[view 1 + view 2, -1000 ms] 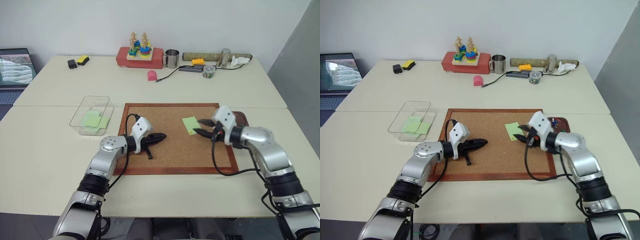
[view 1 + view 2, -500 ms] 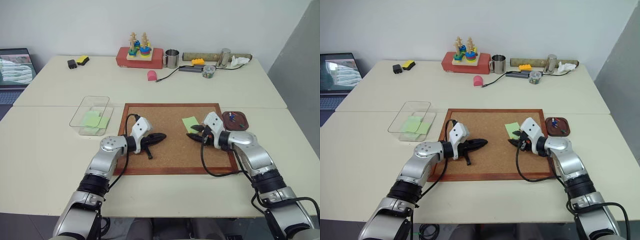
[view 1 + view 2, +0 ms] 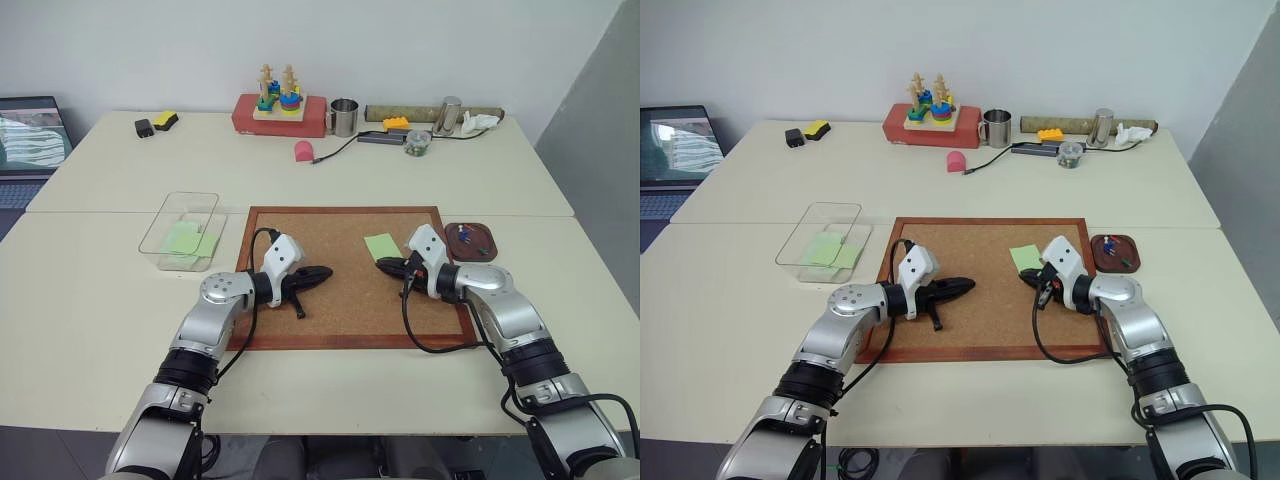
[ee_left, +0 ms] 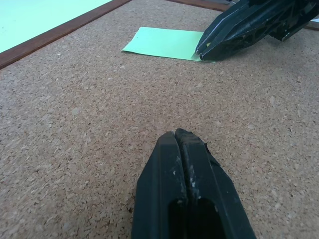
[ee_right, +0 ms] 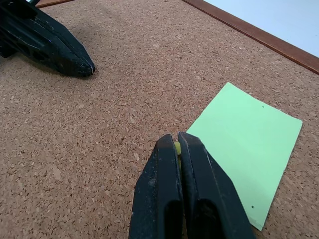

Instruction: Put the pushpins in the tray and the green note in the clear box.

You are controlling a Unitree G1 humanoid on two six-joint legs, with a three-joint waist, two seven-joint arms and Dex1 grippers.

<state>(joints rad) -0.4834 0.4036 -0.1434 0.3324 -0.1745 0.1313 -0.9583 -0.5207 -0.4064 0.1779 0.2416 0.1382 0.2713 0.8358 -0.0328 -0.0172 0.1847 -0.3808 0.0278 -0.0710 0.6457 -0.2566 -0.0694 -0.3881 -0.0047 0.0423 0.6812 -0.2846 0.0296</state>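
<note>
Left eye view shows the green note [image 3: 381, 246] lying flat on the corkboard [image 3: 330, 320], right of the frame's centre. It is a small lime rectangle whose long axis runs from upper left to lower right, so it sits slightly askew to the board's wooden frame.

The right gripper [image 3: 385, 264] rests at the note's lower edge, pointing toward the middle of the board. Its two black fingers are pressed together, and in the right wrist view a yellow pushpin shows pinched between the tips at the note's corner [image 5: 175, 148]. The sheet lies flat on the cork.

The left gripper [image 3: 327, 271] lies low over the centre of the board, pointing right toward the other gripper, well apart from the note. Its fingers are pressed fully together with nothing between them.

The tray [image 3: 484, 249], a small reddish-brown dish, sits on the table just beyond the board's upper right corner. Tiny specks inside it, the pushpins [image 3: 463, 232], are too small to make out clearly.

The clear box [image 3: 165, 217] stands on the table left of the board, near its upper left corner. Green paper already lies inside it.
</note>
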